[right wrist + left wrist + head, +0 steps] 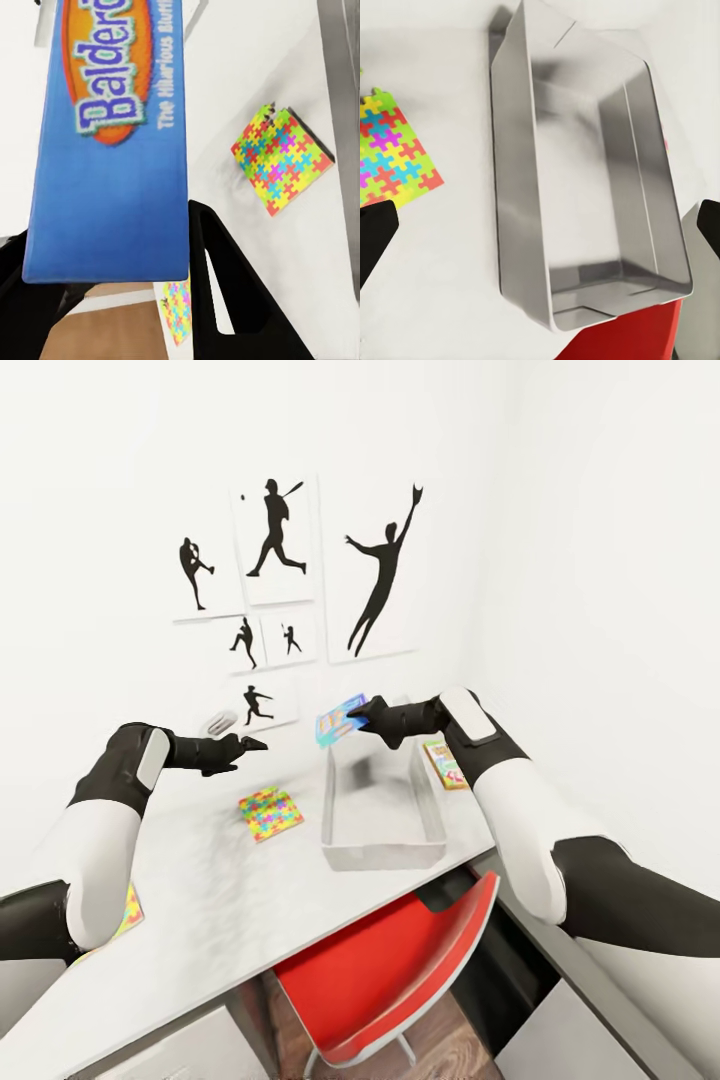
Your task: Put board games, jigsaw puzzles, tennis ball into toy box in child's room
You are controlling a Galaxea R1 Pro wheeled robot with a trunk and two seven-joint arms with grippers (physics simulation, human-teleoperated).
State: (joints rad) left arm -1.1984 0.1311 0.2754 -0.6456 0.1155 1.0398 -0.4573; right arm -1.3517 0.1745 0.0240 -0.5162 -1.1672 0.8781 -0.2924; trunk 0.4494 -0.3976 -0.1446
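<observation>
1. The blue board game (341,721), its cover reading "Balder…" in the right wrist view (112,142), is up in the air, pinched at one end by the right gripper (362,712). It hangs over the far end of the toy box (432,830), tilted, not yet inside.
2. The toy box sits on the white table (200,890), open-topped and, as far as I can see, with nothing in it (585,217).
3. What could go wrong: the game is held by its edge near the box's far rim, so a release from here might let it catch on the rim or slide off behind the box toward the wall. It looks safer brought lower and nearer the middle first.
4. The right gripper's fingers are clamped on the game, one dark finger (225,300) pressed along its side.
5. The left gripper (248,743) hovers above the table holding nothing; its fingertips show at opposite edges of its wrist view, so the jaws stand wide apart.
6. One jigsaw puzzle (270,813) lies just beside the box; a second (131,912) peeks out under the left arm.
7. Another board game (444,763) lies on the table beyond the box, under the right forearm.
8. A red chair (400,970) is tucked at the table's near edge.
</observation>
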